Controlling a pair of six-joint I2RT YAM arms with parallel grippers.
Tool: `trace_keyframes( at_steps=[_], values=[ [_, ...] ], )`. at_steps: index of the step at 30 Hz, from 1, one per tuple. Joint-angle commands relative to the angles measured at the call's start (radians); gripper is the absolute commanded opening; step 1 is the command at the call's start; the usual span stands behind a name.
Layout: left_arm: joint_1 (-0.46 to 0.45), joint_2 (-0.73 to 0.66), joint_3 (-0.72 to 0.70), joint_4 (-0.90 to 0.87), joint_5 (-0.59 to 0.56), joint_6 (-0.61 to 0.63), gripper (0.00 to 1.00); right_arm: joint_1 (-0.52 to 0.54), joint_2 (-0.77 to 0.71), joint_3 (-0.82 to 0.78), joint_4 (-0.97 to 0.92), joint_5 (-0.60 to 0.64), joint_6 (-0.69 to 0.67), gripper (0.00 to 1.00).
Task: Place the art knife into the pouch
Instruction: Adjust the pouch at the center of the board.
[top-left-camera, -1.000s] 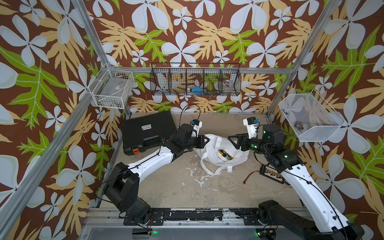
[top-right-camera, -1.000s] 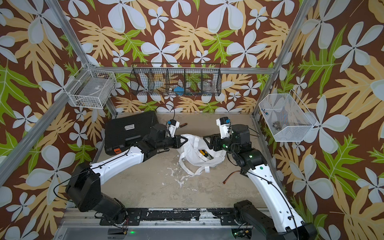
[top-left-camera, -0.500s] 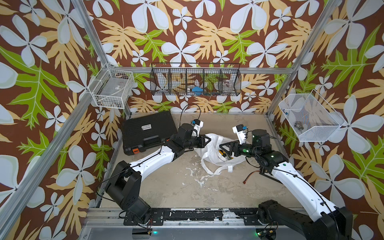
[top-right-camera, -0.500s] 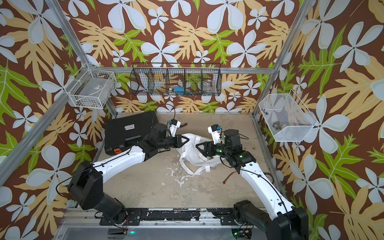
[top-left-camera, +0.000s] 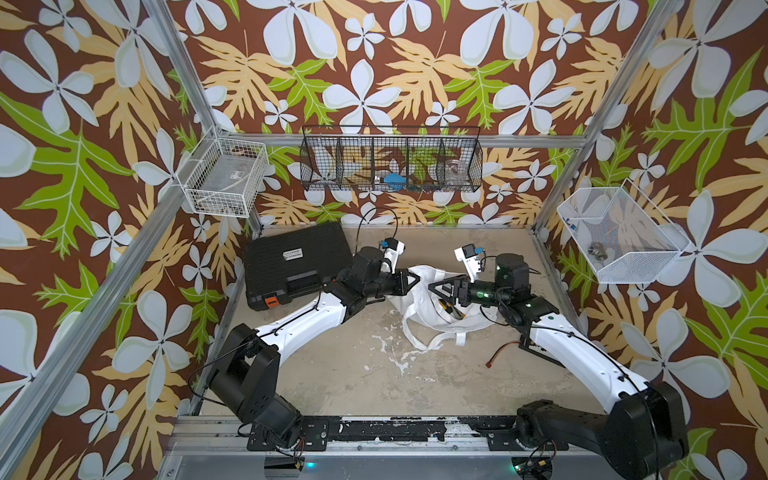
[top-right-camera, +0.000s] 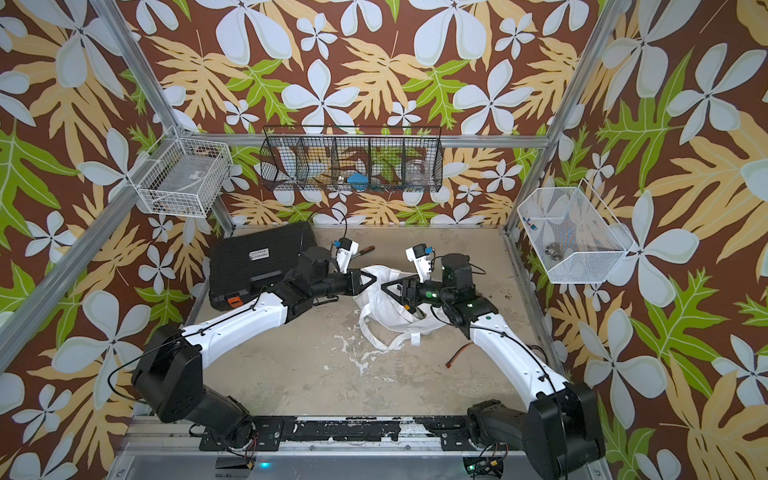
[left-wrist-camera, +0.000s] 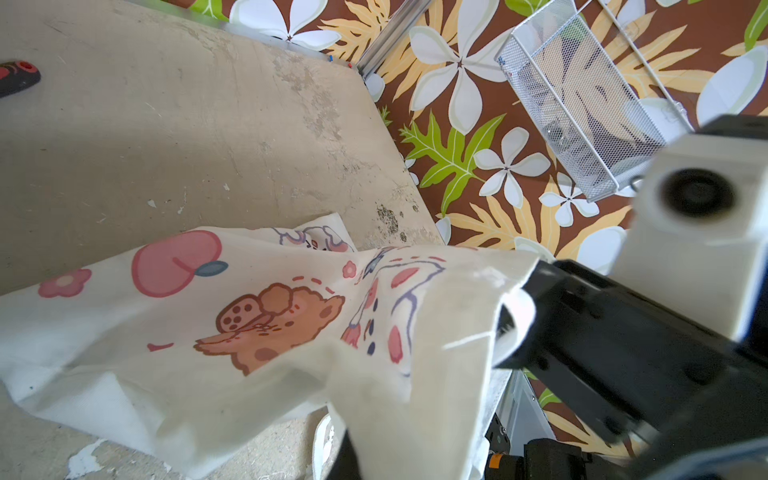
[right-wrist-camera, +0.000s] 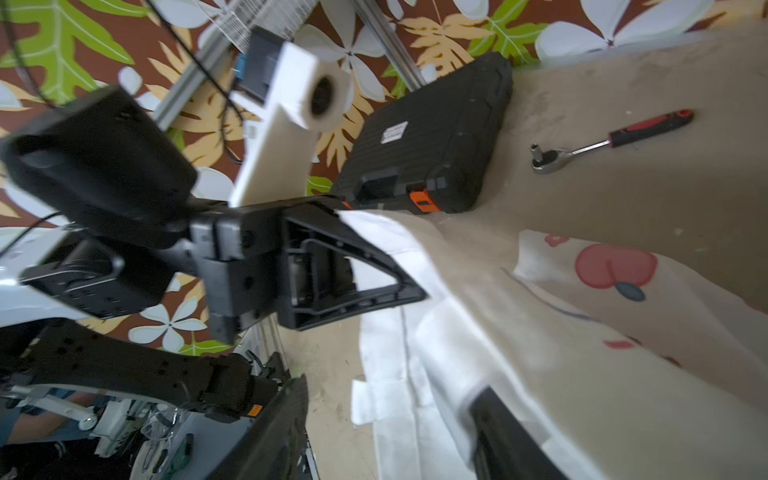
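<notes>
The art knife, yellow and black, lies inside the open mouth of the pouch, which sits crumpled near the middle of the tabletop. The left claw is pressed together on the rim of the pouch and holds it lifted. The right claw is spread above the pouch, close to the left claw. A black tool case lies at the far left corner, and a ratchet wrench lies beside it.
</notes>
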Motion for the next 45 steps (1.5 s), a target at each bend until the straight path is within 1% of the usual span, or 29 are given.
trace_keyframes(
  at_steps=[1,4,6,10,13,15,17,19,21,25,29,32,36,38,42,45],
  values=[
    [0.015,0.013,0.001,0.043,0.003,0.012,0.00,0.002,-0.070,0.003,0.078,-0.108,0.094,0.62],
    [0.023,0.026,-0.008,0.054,0.008,0.007,0.00,0.003,-0.112,0.038,0.134,-0.136,0.170,0.63],
    [0.023,0.032,-0.019,0.068,0.020,0.000,0.00,0.003,-0.103,0.103,0.139,-0.132,0.178,0.63],
    [0.024,0.032,-0.036,0.086,0.038,-0.010,0.00,0.000,-0.015,0.258,0.069,-0.065,0.116,0.63],
    [0.023,0.023,-0.050,0.097,0.046,-0.015,0.00,-0.013,0.086,0.341,0.079,-0.028,0.119,0.63],
    [0.023,0.020,-0.052,0.098,0.045,-0.015,0.00,-0.013,0.153,0.405,0.007,0.018,0.084,0.62],
    [0.023,0.021,-0.050,0.098,0.053,-0.017,0.00,-0.012,0.171,0.431,-0.066,0.039,0.034,0.61],
    [0.024,0.024,-0.051,0.104,0.054,-0.020,0.00,-0.008,0.135,0.406,-0.135,0.124,-0.017,0.61],
    [0.023,0.036,-0.045,0.103,0.056,-0.018,0.00,-0.009,0.067,0.346,-0.169,0.169,-0.045,0.62],
    [0.023,0.049,-0.043,0.108,0.062,-0.022,0.00,-0.009,-0.088,0.244,-0.229,0.187,-0.065,0.63],
    [0.023,0.056,-0.040,0.111,0.066,-0.023,0.00,-0.007,-0.188,0.148,-0.239,0.142,-0.050,0.64],
    [0.023,0.052,-0.040,0.108,0.064,-0.022,0.00,-0.007,-0.204,0.070,-0.195,0.103,-0.041,0.65],
    [0.024,0.049,-0.038,0.103,0.060,-0.019,0.00,0.003,-0.179,-0.016,-0.119,0.062,-0.025,0.65],
    [0.023,0.049,-0.038,0.102,0.060,-0.019,0.00,0.022,-0.164,-0.055,-0.068,0.063,-0.013,0.65],
    [0.023,0.053,-0.038,0.105,0.066,-0.022,0.00,0.064,-0.118,-0.083,0.016,0.039,-0.001,0.65],
    [0.023,0.052,-0.039,0.108,0.068,-0.022,0.00,0.083,-0.092,-0.091,0.089,-0.003,0.019,0.64]
  ],
)
